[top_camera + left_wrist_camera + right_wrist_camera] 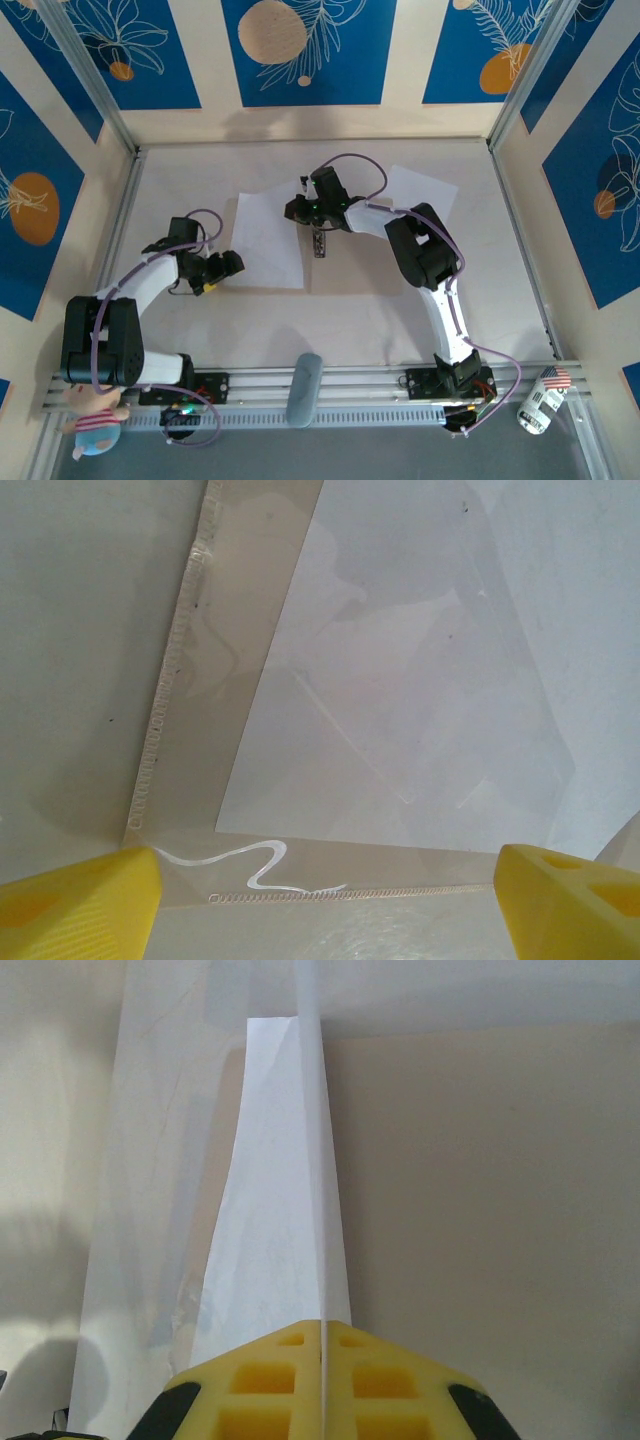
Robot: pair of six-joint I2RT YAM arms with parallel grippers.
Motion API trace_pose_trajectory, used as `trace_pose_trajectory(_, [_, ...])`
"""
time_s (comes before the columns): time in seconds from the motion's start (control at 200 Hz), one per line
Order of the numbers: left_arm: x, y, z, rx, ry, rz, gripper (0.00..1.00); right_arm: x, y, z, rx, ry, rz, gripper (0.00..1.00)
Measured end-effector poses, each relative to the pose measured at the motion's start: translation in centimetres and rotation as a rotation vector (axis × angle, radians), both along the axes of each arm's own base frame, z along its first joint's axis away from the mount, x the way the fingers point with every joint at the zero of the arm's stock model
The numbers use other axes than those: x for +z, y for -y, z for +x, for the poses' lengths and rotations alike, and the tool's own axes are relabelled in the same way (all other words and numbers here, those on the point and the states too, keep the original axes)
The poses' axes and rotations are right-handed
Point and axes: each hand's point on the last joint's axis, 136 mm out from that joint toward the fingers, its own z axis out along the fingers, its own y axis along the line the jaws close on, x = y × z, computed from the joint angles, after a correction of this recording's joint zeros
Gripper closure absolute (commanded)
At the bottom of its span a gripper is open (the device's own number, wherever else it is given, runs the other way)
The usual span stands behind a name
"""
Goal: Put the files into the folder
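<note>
While the right tool (322,1345) is shut on a thin raised edge, seemingly the upper leaf of the folder (190,780), the wide-open left tool (325,880) is best lowered onto the folder's near-left corner. One file (400,680) is seen inside; another file (430,185) lies far right on the table (500,250).

Left end effector (320,880) spread wide, right end effector (323,1352) pinched shut
</note>
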Motion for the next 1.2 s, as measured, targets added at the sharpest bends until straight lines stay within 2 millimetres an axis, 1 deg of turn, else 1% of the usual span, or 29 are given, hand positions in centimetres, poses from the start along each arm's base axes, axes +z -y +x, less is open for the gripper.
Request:
trace_pose_trajectory(0.215, [0.0,0.0,0.0,0.000,0.000,0.000,0.13,0.0,-0.2,-0.1,0.005,0.004,0.003,0.99])
trace_pose_trajectory(0.48, [0.0,0.0,0.0,0.000,0.000,0.000,0.13,-0.7,-0.1,-0.7,0.015,-0.006,0.005,0.99])
trace_pose_trajectory(0.795, [0.0,0.0,0.0,0.000,0.000,0.000,0.13,-0.5,-0.9,-1.3,0.039,-0.001,0.013,0.99])
trace_pose_trajectory(1.045, [0.0,0.0,0.0,0.000,0.000,0.000,0.13,-0.4,-1.0,-1.4,0.053,0.006,0.011,0.99])
trace_pose_trajectory(1.2, [0.0,0.0,0.0,0.000,0.000,0.000,0.13,0.3,-1.4,-1.1,0.063,0.022,0.023,0.99])
